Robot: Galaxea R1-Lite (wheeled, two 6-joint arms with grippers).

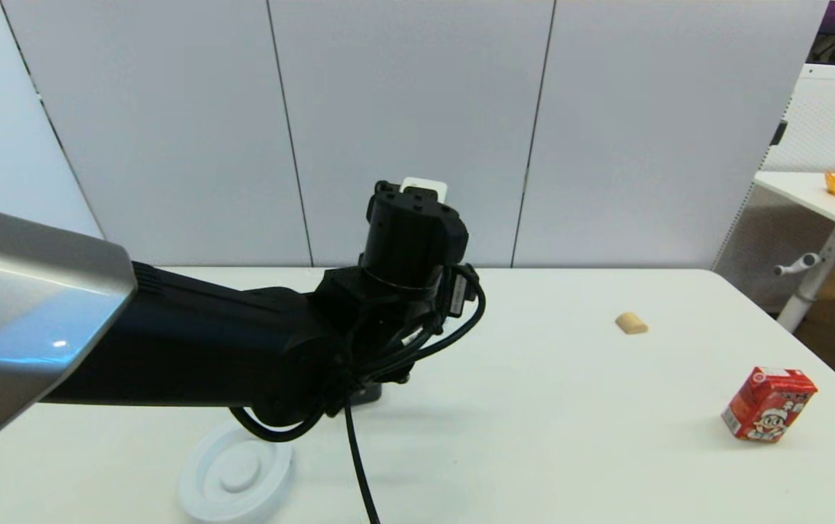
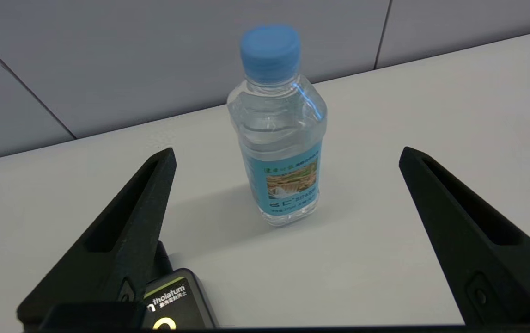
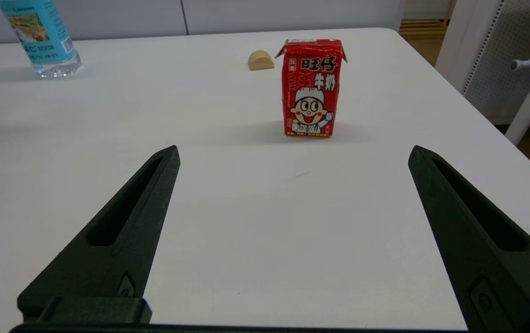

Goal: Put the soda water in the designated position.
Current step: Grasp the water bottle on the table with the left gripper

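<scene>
— Left gripper (image 2: 288, 155)? Spread wide, lined up on the soda water (image 2: 277, 134), no contact.
— And the bottle? Upright on the white table (image 2: 385, 259), near the back wall.
— Right gripper (image 3: 292, 155)? Wide too, facing the red carton (image 3: 312, 88).

The soda water (image 2: 277, 134) is stood upright on the table (image 1: 548, 422), ahead of the left gripper (image 2: 288, 157). To the right, the carton (image 1: 769, 405) is placed nearer than the block (image 1: 631, 323).
</scene>
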